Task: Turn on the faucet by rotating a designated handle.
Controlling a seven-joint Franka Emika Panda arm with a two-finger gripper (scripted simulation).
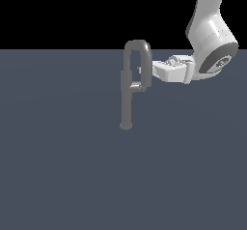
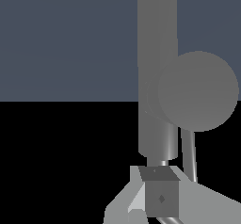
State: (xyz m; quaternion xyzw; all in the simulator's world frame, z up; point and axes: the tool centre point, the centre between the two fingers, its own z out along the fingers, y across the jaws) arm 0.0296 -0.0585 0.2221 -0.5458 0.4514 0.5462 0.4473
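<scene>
The tool (image 1: 147,72) is reaching the faucet (image 1: 128,91) beside its handle (image 1: 140,86); grip state unclear; turning seemingly not begun.

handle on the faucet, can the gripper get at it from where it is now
Probably yes. In the exterior view the gripper reaches in from the right at the faucet post, level with the handle area, nothing between them. Actual contact can't be told.

Exterior view sits well back and high, looking down at the floor, faucet (image 1: 128,86) centred, my arm (image 1: 210,35) entering on its right. Wrist view looks along my gripper (image 2: 155,197), very close. Both share the faucet (image 2: 157,68).
</scene>
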